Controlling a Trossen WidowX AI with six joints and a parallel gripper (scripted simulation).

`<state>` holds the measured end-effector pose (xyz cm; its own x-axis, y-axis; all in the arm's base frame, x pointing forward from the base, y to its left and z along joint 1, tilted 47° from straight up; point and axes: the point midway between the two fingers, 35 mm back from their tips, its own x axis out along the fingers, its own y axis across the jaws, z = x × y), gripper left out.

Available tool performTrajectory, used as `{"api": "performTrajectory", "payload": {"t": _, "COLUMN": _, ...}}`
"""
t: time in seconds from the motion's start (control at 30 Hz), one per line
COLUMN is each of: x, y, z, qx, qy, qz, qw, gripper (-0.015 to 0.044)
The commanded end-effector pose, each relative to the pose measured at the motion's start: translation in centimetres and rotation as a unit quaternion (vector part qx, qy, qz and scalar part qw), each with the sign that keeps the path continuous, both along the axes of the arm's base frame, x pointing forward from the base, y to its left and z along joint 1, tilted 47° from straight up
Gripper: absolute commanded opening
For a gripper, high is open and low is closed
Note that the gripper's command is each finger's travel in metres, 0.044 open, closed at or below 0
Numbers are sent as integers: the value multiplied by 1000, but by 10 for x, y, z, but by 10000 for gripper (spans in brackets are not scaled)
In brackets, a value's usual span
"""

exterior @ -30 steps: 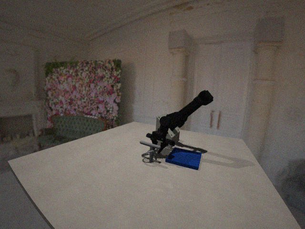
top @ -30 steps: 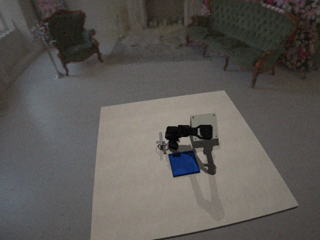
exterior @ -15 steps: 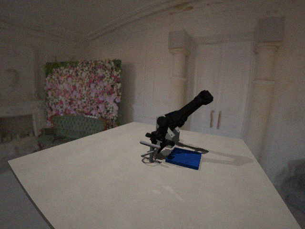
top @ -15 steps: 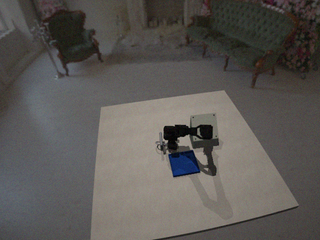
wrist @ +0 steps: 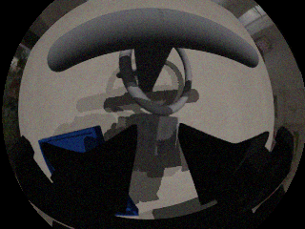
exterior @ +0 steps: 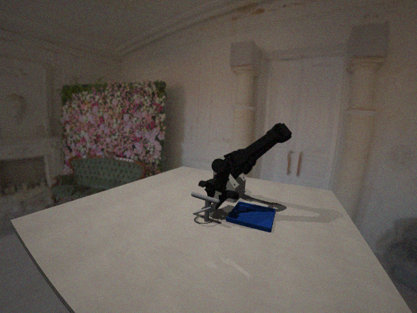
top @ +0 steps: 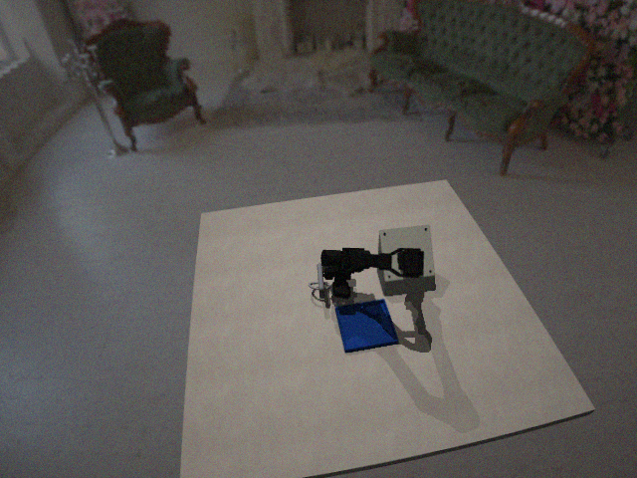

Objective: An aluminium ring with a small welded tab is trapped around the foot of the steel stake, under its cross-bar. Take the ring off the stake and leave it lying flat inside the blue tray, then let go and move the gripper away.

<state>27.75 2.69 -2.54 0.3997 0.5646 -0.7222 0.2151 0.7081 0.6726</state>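
Grey ring [top: 312,284] [exterior: 201,211] [wrist: 162,110] raised around upright stake [top: 322,294] [exterior: 206,216] [wrist: 150,67], beneath cross-bar [top: 319,275] [exterior: 203,197] [wrist: 152,30]; blue tray [top: 371,348] [exterior: 249,225] [wrist: 71,135] nearby.

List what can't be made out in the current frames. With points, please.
- Top: how the hand [top: 336,297] [exterior: 216,206] [wrist: 156,129] grips the ring [top: 310,284] [exterior: 199,212] [wrist: 162,110]; too small and dark.
- Exterior: the ring's tab; too small, lost against the black fingers.
- Wrist: the stake's upper end, hidden by the cross-bar [top: 319,276] [exterior: 203,197] [wrist: 152,33].
- Wrist: much of the blue tray [top: 365,329] [exterior: 254,215] [wrist: 71,138], behind a finger.
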Motion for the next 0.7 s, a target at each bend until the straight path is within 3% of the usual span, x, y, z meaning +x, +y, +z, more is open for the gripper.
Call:
{"api": "performTrajectory", "payload": {"t": 0.0, "x": 2, "y": -1, "z": 3, "qx": 0, "qy": 5, "qz": 10, "qw": 1000, "gripper": 0}}
{"api": "performTrajectory", "payload": {"t": 0.67, "x": 2, "y": -3, "z": 20, "qx": 3, "qy": 43, "qz": 48, "qw": 998, "gripper": 0}}
